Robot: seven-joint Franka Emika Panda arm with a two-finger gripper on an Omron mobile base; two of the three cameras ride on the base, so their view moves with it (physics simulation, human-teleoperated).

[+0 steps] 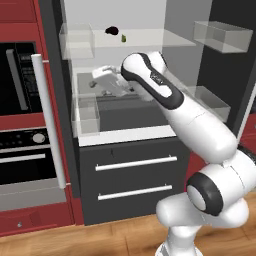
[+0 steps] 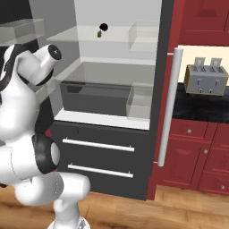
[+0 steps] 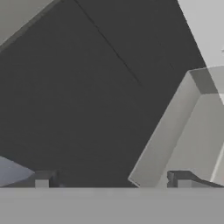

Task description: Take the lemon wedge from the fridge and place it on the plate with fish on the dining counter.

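The fridge [image 1: 135, 175] [image 2: 98, 156] stands open, white inside. A tiny yellow-green lemon wedge [image 1: 123, 37] [image 2: 99, 33] lies on its upper shelf, right beside a small dark lump [image 1: 112, 31] [image 2: 103, 27]. My gripper [image 1: 96, 82] [image 3: 111, 179] is still in front of the fridge, outside its compartments, near the open left door. Its fingertips [image 3: 43, 179] stand wide apart, open, with nothing between them. The hand view looks at the dark inner side of the open fridge door and a clear bin [image 3: 183, 127]. The plate with fish and the dining counter are out of view.
Clear door bins [image 1: 222, 36] [image 2: 143, 35] and shelf bins [image 1: 87, 117] [image 2: 141, 100] flank the arm. Long pale door handles [image 1: 47, 120] [image 2: 167, 107] hang on either side. Black ovens [image 1: 20, 100] are at left, and a toaster [image 2: 205, 79] sits on the wall counter at right.
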